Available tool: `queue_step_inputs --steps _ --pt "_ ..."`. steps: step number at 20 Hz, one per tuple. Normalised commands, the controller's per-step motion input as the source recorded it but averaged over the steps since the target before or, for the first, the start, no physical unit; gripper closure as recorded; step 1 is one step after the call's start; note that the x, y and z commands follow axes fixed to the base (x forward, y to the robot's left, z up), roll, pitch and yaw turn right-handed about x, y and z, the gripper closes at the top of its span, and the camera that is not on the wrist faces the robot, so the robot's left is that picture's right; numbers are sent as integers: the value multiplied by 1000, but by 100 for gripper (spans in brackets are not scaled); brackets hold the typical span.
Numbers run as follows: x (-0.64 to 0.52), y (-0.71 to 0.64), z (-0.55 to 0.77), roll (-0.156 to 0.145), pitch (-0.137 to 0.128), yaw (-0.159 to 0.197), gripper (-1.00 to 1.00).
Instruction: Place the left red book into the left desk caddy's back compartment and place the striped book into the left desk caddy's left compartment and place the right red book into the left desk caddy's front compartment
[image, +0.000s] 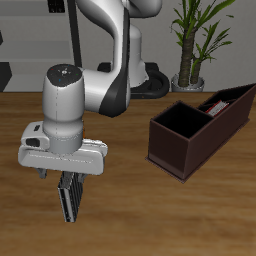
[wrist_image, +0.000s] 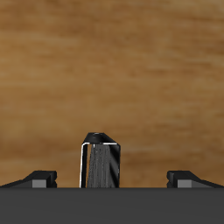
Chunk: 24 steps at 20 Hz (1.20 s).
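The striped book (image: 69, 197), slim with grey and black stripes, stands upright on the wooden table near the front edge. My gripper (image: 68, 178) hangs right over it, open, with a finger on each side of the book and apart from it. In the wrist view the striped book (wrist_image: 102, 163) runs between the two fingertips (wrist_image: 39, 179), which stand wide of it. The left desk caddy (image: 185, 140), a dark maroon box, stands farther back and off to the side. A reddish edge (image: 215, 104) shows inside its farther part; I cannot tell which red book it is.
A potted plant (image: 200, 40) stands behind the caddy. The robot's base (image: 120, 60) rises at the table's back. Bare wood lies between the gripper and the caddy.
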Motion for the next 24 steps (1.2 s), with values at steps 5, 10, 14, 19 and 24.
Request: queue_step_inputs --steps 5,10,14,19,24 --pt "-2 -47 -124 1 18 -25 100" --pt "-38 98 37 0 -6 -12 100" --pt "-141 91 280 -9 -29 -35 100" --pt "-234 37 405 -19 -48 -40 100" --pt "-534 217 690 34 -49 -17 100"
